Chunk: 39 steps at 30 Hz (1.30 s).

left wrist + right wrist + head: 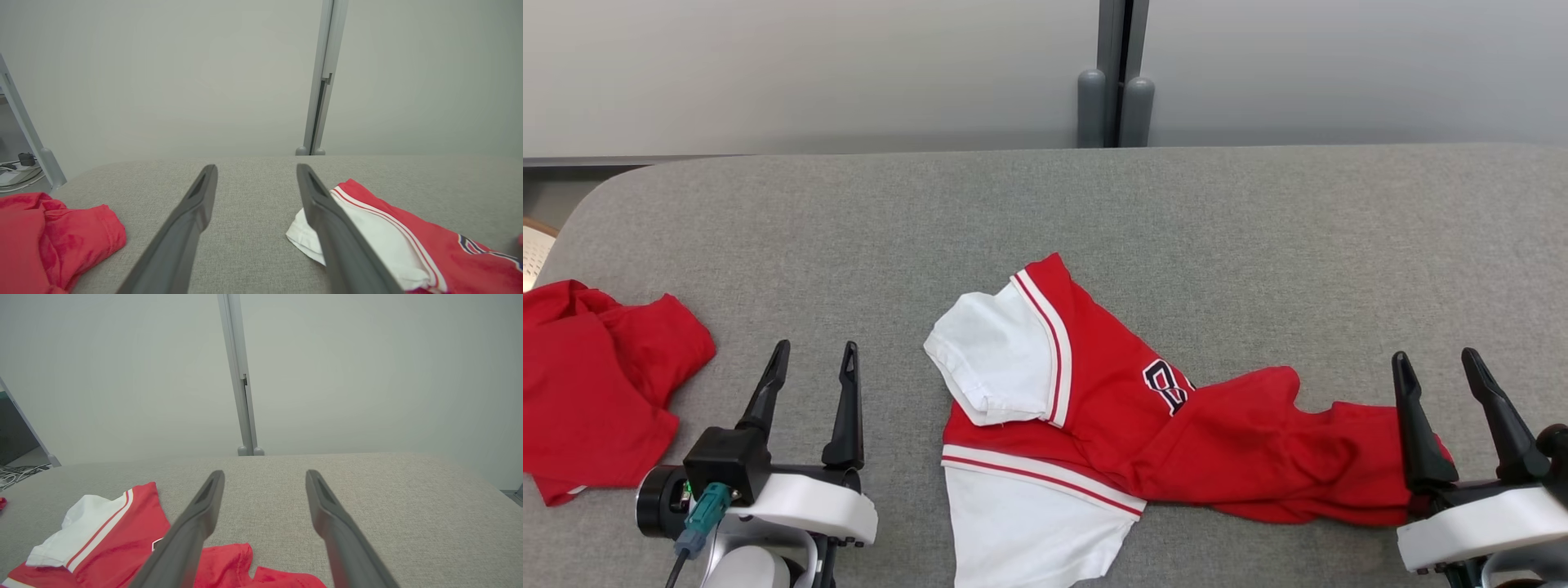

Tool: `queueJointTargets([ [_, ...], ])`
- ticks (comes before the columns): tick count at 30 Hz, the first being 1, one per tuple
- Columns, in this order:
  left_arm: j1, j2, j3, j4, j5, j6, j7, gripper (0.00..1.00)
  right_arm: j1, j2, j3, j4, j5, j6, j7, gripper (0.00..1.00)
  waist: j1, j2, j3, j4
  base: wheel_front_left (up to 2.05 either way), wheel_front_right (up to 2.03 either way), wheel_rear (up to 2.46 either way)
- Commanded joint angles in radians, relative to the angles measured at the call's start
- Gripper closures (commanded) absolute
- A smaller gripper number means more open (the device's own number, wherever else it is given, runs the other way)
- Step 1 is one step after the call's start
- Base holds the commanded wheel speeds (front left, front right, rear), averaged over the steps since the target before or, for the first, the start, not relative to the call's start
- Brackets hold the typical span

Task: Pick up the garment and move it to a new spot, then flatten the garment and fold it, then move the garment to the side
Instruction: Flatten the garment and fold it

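Garment point(1143, 425) of crumpled red-and-white cloth lies near-centre on the grey fabric-covered desk point(1176, 212), right end by the right pincer point(1436, 358); it and the left pincer point(815, 353) stand apart, empty.

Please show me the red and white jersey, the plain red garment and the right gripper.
red and white jersey point(1098, 367), head view, red chest panel
plain red garment point(596, 392), head view, crumpled middle
right gripper point(1435, 354), head view, midway between open fingertips
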Motion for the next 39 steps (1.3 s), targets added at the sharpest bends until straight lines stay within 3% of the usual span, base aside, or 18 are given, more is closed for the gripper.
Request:
queueJointTargets([
  [1,0.005,0.009,0.001,-0.001,0.002,0.004,0.000,0.00,0.007,-0.002,-0.003,0.002,-0.003,0.000,0.003,0.00,0.0000,0.0000,-0.007,0.000,0.00,0.00,0.00],
  [12,0.003,0.016,-0.010,-0.016,-0.002,0.012,0.009,0.00,0.022,0.008,-0.017,-0.007,0.001,0.000,0.024,0.00,0.0000,0.0000,-0.005,0.006,0.00,0.00,0.00],
  [16,-0.021,0.012,-0.023,-0.016,0.001,0.008,0.010,0.00,0.001,-0.020,-0.027,0.020,0.019,0.000,0.043,0.00,0.0000,0.0000,0.013,0.024,0.00,0.00,0.00],
  [22,-0.080,-0.007,-0.061,-0.011,-0.001,-0.003,0.003,0.00,-0.100,-0.142,0.000,0.127,0.095,0.000,0.122,0.00,0.0000,0.0000,0.084,0.082,0.00,0.00,0.00],
  [27,-0.120,-0.026,-0.088,0.006,-0.011,-0.007,-0.004,0.00,-0.186,-0.255,0.130,0.199,0.162,0.000,0.260,0.00,0.0000,0.0000,0.142,0.117,0.00,0.00,0.00],
  [36,-0.152,-0.036,-0.104,0.015,-0.019,-0.008,-0.005,0.00,-0.247,-0.352,0.281,0.244,0.251,0.000,0.452,0.00,0.0000,0.0000,0.181,0.129,0.00,0.00,0.00],
  [37,-0.153,-0.037,-0.102,0.014,-0.019,-0.008,-0.005,0.00,-0.250,-0.354,0.288,0.247,0.258,0.000,0.455,0.12,0.0000,0.0000,0.182,0.127,0.00,0.00,0.00],
  [38,-0.155,-0.037,-0.099,0.013,-0.019,-0.007,-0.005,0.00,-0.254,-0.353,0.292,0.249,0.266,0.000,0.450,0.64,0.0000,0.0000,0.183,0.125,0.00,0.00,0.00],
  [39,-0.157,-0.038,-0.096,0.012,-0.019,-0.007,-0.006,0.00,-0.256,-0.350,0.298,0.256,0.278,0.000,0.455,1.00,0.0000,0.0000,0.184,0.123,0.00,0.00,0.00],
])
